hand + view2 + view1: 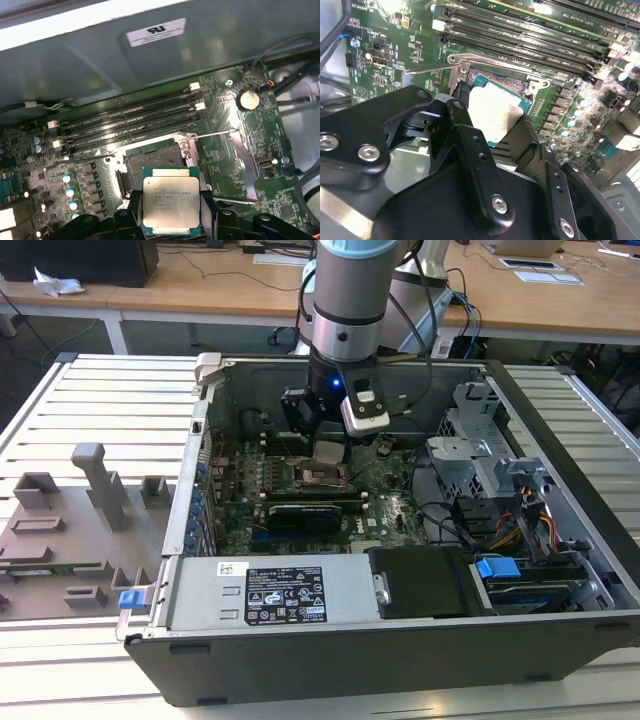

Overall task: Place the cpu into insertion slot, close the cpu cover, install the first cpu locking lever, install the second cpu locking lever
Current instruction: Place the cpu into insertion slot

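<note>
First wrist view showed the small flat square cpu, silver-beige with a thin green rim [171,202], pinched at 2 opposite edges by the black fingers [132,205] of the gripper [170,197] — top face up, seemingly to meet the square dark insertion slot [152,157] squarely. The slot lay bare just beside the chip. In the exterior view the gripper hung at upper centre, inside the open dark grey computer case [400,660].

Inside the open computer case [400,660], the gripper [329,457] holds the cpu [330,450] just above the insertion slot [322,478].
</note>
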### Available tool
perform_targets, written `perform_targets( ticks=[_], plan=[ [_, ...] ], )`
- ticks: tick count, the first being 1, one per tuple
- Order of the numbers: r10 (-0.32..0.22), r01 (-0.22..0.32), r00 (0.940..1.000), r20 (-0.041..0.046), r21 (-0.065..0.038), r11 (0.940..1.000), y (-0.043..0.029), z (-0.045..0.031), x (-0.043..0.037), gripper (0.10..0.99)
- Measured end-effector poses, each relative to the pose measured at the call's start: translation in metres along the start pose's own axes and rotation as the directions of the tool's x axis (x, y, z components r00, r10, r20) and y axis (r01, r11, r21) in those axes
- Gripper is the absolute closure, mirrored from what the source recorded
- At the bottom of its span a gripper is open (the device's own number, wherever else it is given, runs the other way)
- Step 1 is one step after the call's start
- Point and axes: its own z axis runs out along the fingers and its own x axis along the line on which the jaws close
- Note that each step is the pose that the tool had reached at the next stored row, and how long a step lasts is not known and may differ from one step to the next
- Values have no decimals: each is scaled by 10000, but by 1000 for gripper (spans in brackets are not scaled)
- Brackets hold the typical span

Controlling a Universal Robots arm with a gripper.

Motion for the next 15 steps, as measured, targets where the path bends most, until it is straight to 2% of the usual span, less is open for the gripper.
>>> perform_targets(
  ticks=[5,9,15],
  plan=[
    [799,-799,9968,48,17,9968,0,6,0,541],
    [1408,-1408,9900,83,25,9900,0,11,0,541],
    [2341,-2342,9721,136,26,9722,-1,16,0,541]
  ],
)
